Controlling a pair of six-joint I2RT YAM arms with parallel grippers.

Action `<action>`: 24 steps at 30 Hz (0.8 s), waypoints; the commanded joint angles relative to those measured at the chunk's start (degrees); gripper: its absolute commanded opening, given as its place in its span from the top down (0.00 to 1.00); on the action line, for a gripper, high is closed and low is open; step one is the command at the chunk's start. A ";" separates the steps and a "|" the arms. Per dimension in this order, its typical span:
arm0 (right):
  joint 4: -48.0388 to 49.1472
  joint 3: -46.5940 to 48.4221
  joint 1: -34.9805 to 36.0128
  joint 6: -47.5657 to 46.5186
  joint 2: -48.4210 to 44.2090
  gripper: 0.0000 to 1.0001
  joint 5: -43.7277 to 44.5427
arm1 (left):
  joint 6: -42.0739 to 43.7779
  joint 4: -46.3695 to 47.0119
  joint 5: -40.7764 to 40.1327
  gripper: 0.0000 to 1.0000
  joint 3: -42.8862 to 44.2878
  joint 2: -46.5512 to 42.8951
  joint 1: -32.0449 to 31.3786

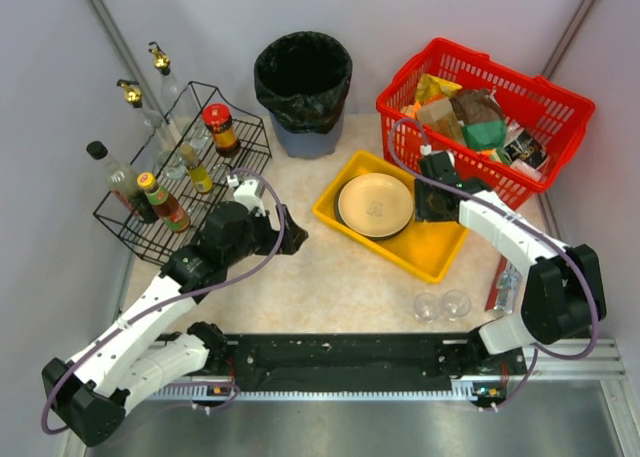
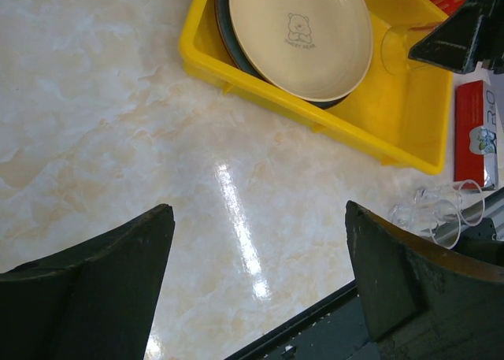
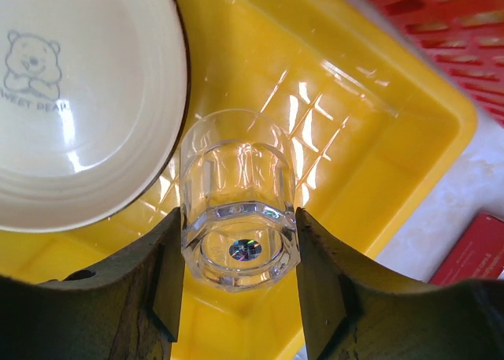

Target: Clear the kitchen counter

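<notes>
Glass in your right fingers: your right gripper squeezes one clear drinking glass, with a finger on each side.
Where that glass is: over the yellow plastic tray, just beside the cream round plate with a bear on it. You cannot tell if it touches the tray floor.
Your left fingers: your left gripper is spread wide with nothing in it. It is above a bare bit of the beige-pink marbled kitchen counter.
Done, I think: plate in the tray, bottles in the black wire rack, snack packs in the red plastic basket.
Left for you, I think: put this glass down, then pick up what sits on the counter by your right arm.
Glasses: three. One is held, and two small clear cups stand side by side on the counter.
Plates: one cream for sure. A dark rim shows under it, so maybe two.
Flat red packet: one, on the counter near the cups.
Bottles in the rack: six, as far as I can count.
Round black bin: one, at the back between rack and basket.
</notes>
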 commanded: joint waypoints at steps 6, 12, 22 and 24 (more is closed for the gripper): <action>0.83 -0.12 2.28 0.65 3.12 0.93 2.84 | 1.43 1.07 0.96 0.08 -1.51 -2.32 0.18; 1.70 0.41 1.93 -0.75 7.43 0.83 2.93 | 1.60 0.99 0.96 0.08 -2.04 -2.50 0.09; 4.78 2.25 1.57 -2.51 11.31 0.39 9.60 | 1.69 0.81 2.28 0.07 -2.48 -1.89 0.00; 5.66 2.43 1.49 -3.12 11.04 0.25 10.93 | 1.43 0.64 2.80 0.08 -2.57 -1.62 0.09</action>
